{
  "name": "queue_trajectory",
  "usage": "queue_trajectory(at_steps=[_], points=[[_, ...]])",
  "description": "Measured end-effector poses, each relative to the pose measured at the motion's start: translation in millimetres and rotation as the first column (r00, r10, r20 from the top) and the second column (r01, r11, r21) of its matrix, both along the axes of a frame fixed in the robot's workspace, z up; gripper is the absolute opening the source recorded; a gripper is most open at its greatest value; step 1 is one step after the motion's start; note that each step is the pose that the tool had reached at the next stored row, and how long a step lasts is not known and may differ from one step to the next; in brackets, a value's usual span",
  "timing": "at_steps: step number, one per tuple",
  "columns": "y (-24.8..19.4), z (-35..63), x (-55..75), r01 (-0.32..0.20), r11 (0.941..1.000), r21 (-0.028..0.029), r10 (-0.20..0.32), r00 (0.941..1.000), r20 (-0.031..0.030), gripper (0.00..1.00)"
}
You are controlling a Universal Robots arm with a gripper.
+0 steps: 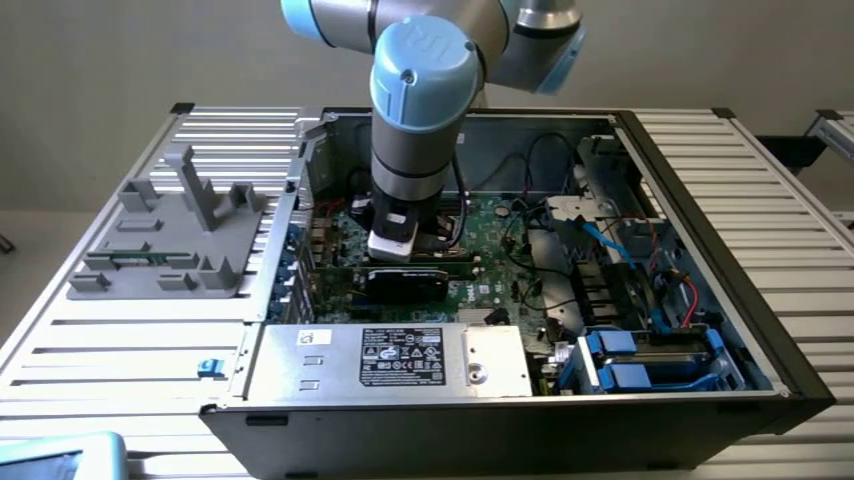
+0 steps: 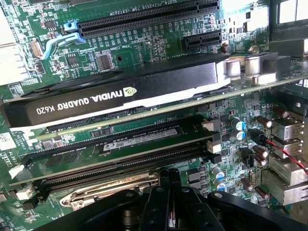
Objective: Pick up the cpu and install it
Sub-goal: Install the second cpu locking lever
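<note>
I have the arm [image 1: 420, 110] reaching down into the open PC case [image 1: 534, 260], which lies on the slatted counter [image 1: 120, 340]. The pincer [image 2: 168, 180] hangs low over the motherboard [image 1: 501, 250], near the middle of the case. Through the wrist view I see its dark body close above the memory slots [image 2: 120, 159], with the Nvidia Quadro K620 card [image 2: 110, 94] just beyond them and long black expansion slots [image 2: 149, 21] farther on. The pincer is nearly shut, but I cannot tell whether it holds anything. I cannot make out the cpu in either view. A metal lever frame [image 2: 110, 190] shows right beside the pincer body. The silver box [image 1: 387, 360] with a black label sits along the case's near edge. A grey fixture [image 1: 167, 235] stands on the counter at the exterior view's left.
</note>
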State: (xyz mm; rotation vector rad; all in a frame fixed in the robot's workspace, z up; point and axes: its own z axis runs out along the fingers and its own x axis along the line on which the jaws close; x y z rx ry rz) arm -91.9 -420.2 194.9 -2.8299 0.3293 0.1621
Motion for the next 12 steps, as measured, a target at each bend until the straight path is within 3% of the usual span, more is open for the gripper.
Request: queue_trajectory(at_steps=[12], points=[[0.0, -0.4, 0.0, 0.000, 1.0000, 0.0011, 0.000, 1.0000, -0.0001, 0.12]])
